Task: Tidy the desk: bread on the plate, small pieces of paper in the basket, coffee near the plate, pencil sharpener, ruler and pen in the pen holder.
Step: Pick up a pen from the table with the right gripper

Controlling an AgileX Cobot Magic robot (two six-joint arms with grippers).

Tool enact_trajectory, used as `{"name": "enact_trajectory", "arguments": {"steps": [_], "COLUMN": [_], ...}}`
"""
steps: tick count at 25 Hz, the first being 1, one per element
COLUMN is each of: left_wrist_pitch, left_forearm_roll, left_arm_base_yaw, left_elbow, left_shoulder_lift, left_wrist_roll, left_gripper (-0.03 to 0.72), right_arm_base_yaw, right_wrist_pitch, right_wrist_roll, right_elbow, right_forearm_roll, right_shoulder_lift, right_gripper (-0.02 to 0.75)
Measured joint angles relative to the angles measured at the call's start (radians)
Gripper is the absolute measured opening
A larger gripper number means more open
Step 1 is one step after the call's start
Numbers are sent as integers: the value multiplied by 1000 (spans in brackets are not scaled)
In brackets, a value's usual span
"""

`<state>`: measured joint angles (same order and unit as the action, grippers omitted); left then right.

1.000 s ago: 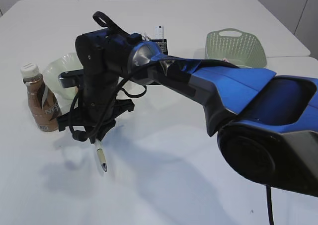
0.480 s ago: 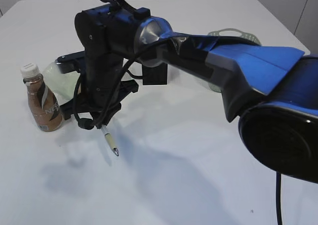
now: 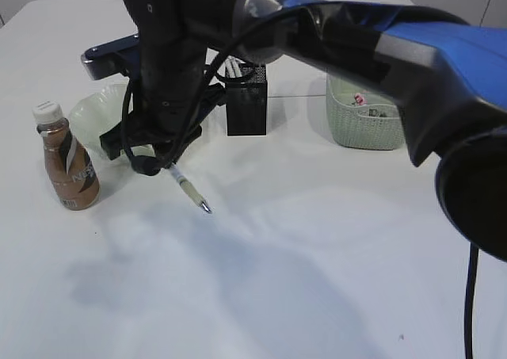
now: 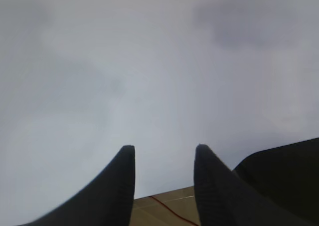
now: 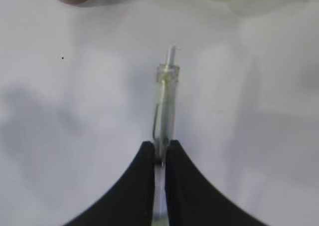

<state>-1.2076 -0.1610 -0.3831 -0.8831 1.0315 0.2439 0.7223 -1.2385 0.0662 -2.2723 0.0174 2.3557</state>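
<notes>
- The right gripper (image 5: 159, 153) is clamped on the pen (image 3: 188, 191), held in the air, tip slanting down, left of the pen holder (image 3: 246, 105).
- The left gripper (image 4: 164, 161) stands partly open, empty.
- The coffee (image 3: 67, 169) stands beside the plate (image 3: 95, 113); bread is hidden.
- The basket (image 3: 366, 121), far right, holds scraps.
- Left, I judge: drop pen in holder.
</notes>
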Motion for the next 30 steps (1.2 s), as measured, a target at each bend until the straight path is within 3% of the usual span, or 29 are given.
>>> {"name": "enact_trajectory", "arguments": {"steps": [6,18,26,30], "left_wrist_pitch": [11,25,27,29], "left_forearm_roll": [0,0,0,0], "left_arm_base_yaw": [0,0,0,0], "left_elbow": [0,0,0,0], "left_shoulder_lift": [11,11,11,11], "left_wrist_roll": [0,0,0,0], "left_gripper": [275,275,275,275], "right_arm_base_yaw": [0,0,0,0], "right_wrist_pitch": [-2,-2,-2,-2], "right_wrist_roll": [-16,-35,-121,-161], "right_elbow": [0,52,95,95], "right_forearm_roll": [31,124,55,-17], "right_shoulder_lift": [-27,-38,-38,-38], "right_gripper": [42,36,24,60]}}
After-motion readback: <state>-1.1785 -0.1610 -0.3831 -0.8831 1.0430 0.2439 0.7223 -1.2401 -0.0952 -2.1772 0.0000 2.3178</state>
